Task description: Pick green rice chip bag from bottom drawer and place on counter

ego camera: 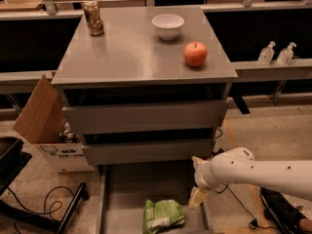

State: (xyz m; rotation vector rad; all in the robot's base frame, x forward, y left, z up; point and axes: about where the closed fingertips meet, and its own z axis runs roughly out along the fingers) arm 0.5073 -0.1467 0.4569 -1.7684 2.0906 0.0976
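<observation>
Lying in bottom drawer [129, 189] — green rice chip bag [163, 216]; tool [197, 199] just beside it — spread.

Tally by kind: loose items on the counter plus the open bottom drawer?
can: 1, on the counter
bowl: 1, on the counter
apple: 1, on the counter
green rice chip bag: 1, in the bottom drawer
Total: 4
The gripper hangs at the drawer's right side, beside the bag.
</observation>
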